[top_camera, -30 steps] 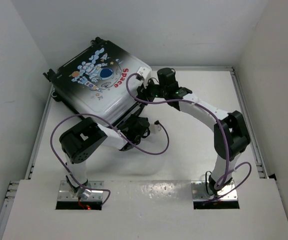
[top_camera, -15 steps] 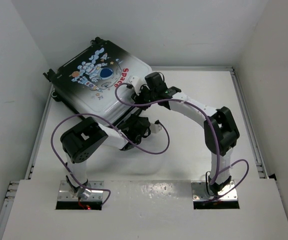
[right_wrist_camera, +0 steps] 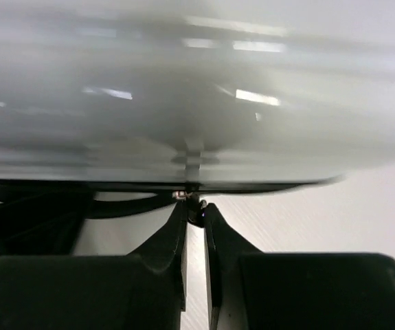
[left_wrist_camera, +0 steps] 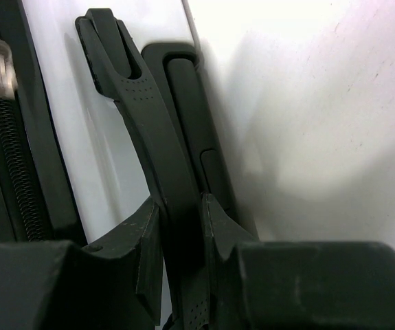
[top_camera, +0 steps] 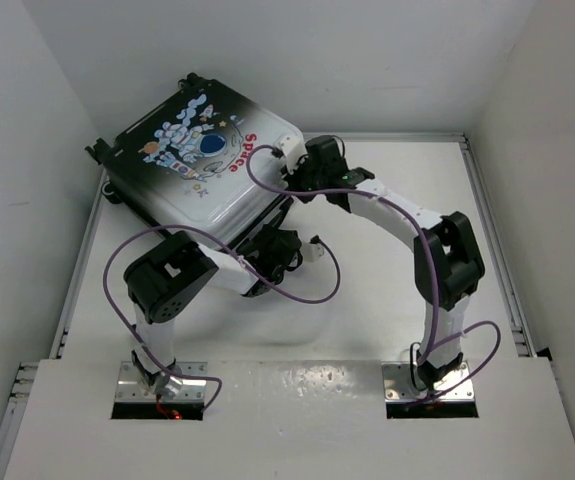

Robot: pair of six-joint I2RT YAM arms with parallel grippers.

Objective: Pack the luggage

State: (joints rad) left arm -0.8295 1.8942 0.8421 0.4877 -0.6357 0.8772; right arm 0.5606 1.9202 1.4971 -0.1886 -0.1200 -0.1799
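**Luggage lies closed at the desk's far left, both claws at the same edge**

Luggage [top_camera: 192,150] sits closed at the far left corner of the desk [top_camera: 387,290]. Its printed shell faces up, the astronaut and the red "Space" lettering on top, and the case is turned at an angle to the desk's edges.

The left claw [top_camera: 277,245] is at the case's near right side. In the left wrist view its jaws are clamped on the black strap handle [left_wrist_camera: 149,137], one finger pressed on each side, so the strap passes straight through the left claw [left_wrist_camera: 180,240].

The right claw [top_camera: 289,160] reaches in at the right corner of the luggage, beside the "Space" print. In the right wrist view, the glossy white shell [right_wrist_camera: 197,103] fills the upper half. Below it the right claw [right_wrist_camera: 196,213] is drawn nearly together, with only a slim gap. A small dark piece [right_wrist_camera: 196,214] is pinched at the fingertips, just under the dark seam [right_wrist_camera: 252,187]. What that piece is cannot be told.
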